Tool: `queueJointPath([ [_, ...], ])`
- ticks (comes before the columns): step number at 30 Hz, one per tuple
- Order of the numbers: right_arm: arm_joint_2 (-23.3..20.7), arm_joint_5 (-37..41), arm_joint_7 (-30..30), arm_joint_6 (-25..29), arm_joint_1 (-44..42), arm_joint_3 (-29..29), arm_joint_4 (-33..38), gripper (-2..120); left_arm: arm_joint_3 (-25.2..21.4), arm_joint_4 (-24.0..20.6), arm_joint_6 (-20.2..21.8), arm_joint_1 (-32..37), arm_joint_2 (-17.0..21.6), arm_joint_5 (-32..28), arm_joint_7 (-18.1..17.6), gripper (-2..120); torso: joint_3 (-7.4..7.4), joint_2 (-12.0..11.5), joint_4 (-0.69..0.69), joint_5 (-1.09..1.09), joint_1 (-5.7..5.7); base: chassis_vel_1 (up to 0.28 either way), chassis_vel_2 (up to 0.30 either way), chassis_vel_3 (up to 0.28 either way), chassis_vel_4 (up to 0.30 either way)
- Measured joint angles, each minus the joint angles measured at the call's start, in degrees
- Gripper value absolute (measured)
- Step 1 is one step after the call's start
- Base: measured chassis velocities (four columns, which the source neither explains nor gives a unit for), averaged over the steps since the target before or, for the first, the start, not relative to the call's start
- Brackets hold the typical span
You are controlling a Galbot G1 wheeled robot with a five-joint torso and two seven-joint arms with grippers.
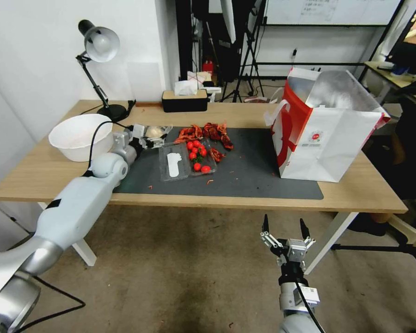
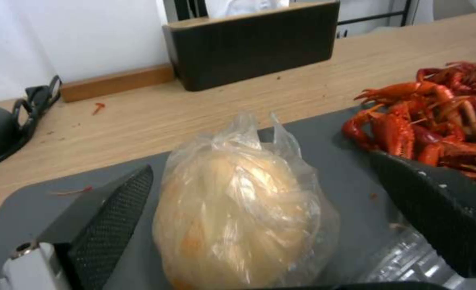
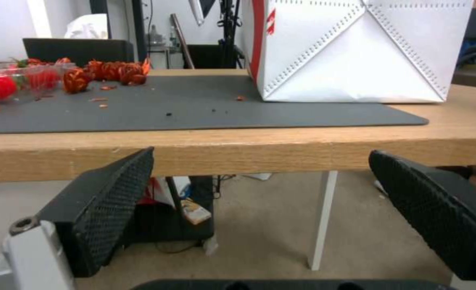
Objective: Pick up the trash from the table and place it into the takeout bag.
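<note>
A beige lump in clear wrap [image 1: 155,132] [image 2: 243,225] lies on the dark grey mat [image 1: 263,175] at its far left corner. My left gripper [image 1: 149,135] [image 2: 262,163] is open around it, one finger on each side, and neither finger visibly presses the wrap. The takeout bag [image 1: 328,138] [image 3: 356,48], white with red sides, stands open-topped on the right of the table [image 1: 263,115]. Red crayfish shells [image 1: 208,132] [image 2: 436,121] are heaped to the right of the lump. My right gripper [image 1: 284,229] [image 3: 262,153] hangs open and empty below the table's front edge.
A clear plastic box with small tomatoes [image 1: 187,159] sits beside my left gripper. A big white round bowl [image 1: 78,136] stands by my left arm. A desk lamp [image 1: 99,46] and a black tissue box [image 1: 185,101] [image 2: 254,44] line the far edge.
</note>
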Motion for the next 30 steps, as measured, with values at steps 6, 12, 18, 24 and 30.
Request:
queueJointPath([
  [6, -0.1, 0.0, 0.1, 0.0, -0.1, 0.3, 0.1, 100, 2.4, 4.4, 0.0, -3.4, -1.6, 0.1, 0.2, 100, 0.0, 0.0, 0.0, 0.01, 0.0, 0.0, 0.0, 0.0, 0.0],
  [12, 0.0, 0.0, 0.1, 0.0, -0.1, 0.4, 0.1, 100, 3.4, 7.3, 0.2, -4.9, -2.6, 0.4, 1.1, 82, 0.0, 0.0, 0.01, 0.01, -0.01, 0.0, 0.0, 0.0, 0.0],
  [18, 0.1, 0.1, 0.2, 0.0, 0.0, 0.4, -0.1, 100, 3.8, 9.0, 0.3, -5.6, -3.0, 0.8, 1.9, 58, 0.0, 0.0, 0.01, 0.01, -0.01, 0.0, 0.0, 0.0, 0.0],
  [24, 0.0, 0.2, 0.3, 0.1, 0.2, 0.5, -0.4, 100, 3.8, 9.9, 0.0, -5.7, -3.2, 2.3, 2.7, 30, -0.01, 0.0, 0.01, 0.01, -0.01, 0.0, 0.0, 0.0, 0.0],
  [30, -0.1, 0.3, 0.5, 0.1, 0.4, 0.6, -0.4, 100, 4.7, 9.6, -3.0, -7.2, -3.4, 3.0, 3.7, 9, 0.0, 0.0, 0.01, 0.0, -0.01, 0.0, 0.0, 0.0, 0.0],
])
